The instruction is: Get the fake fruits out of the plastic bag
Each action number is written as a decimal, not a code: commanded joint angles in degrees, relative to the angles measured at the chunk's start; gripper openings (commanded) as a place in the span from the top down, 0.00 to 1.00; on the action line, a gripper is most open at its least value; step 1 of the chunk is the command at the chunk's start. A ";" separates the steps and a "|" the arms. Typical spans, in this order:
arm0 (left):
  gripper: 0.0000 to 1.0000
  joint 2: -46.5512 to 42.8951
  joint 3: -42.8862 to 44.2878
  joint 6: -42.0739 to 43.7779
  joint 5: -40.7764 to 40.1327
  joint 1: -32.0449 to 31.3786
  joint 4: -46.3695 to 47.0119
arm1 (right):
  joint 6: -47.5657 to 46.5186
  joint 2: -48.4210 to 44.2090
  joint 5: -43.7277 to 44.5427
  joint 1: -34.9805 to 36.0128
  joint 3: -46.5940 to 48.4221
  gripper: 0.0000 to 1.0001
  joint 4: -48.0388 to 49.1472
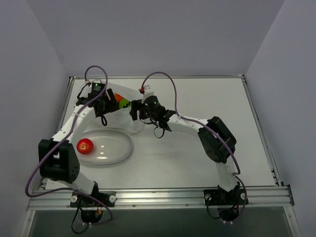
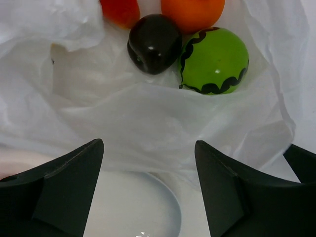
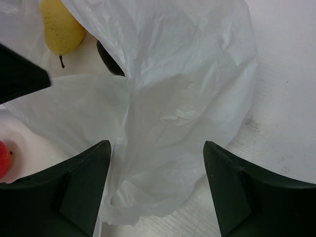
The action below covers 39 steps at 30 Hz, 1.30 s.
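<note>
The translucent white plastic bag (image 1: 129,109) lies crumpled at the back left of the table. In the left wrist view its mouth (image 2: 148,113) shows a dark purple-black fruit (image 2: 154,43), a bright green fruit (image 2: 213,60), an orange (image 2: 192,12) and a red-orange fruit (image 2: 121,11) inside. My left gripper (image 2: 148,144) is open and empty just short of the bag's mouth (image 1: 109,101). My right gripper (image 3: 157,144) is open over a loose fold of the bag (image 3: 173,113), at the bag's right side (image 1: 135,111). A red apple (image 1: 85,145) sits on the plate.
The white oval plate (image 1: 116,150) lies near the front left, its rim under my left gripper (image 2: 170,202). A yellow pear (image 3: 59,29) lies by the bag in the right wrist view. Grey walls close in the table's left, back and right.
</note>
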 commanded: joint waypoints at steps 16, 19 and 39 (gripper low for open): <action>0.33 24.21 17.24 8.28 -2.28 2.55 7.88 | 0.36 -7.28 -0.75 -0.45 -1.59 0.30 2.72; 0.29 25.80 17.42 9.16 -0.96 2.82 9.90 | 0.36 -7.29 -0.83 -0.45 -1.85 0.30 2.89; 0.87 22.29 14.17 11.71 0.54 2.91 15.17 | 0.45 8.70 -5.13 -1.25 9.39 0.12 -1.24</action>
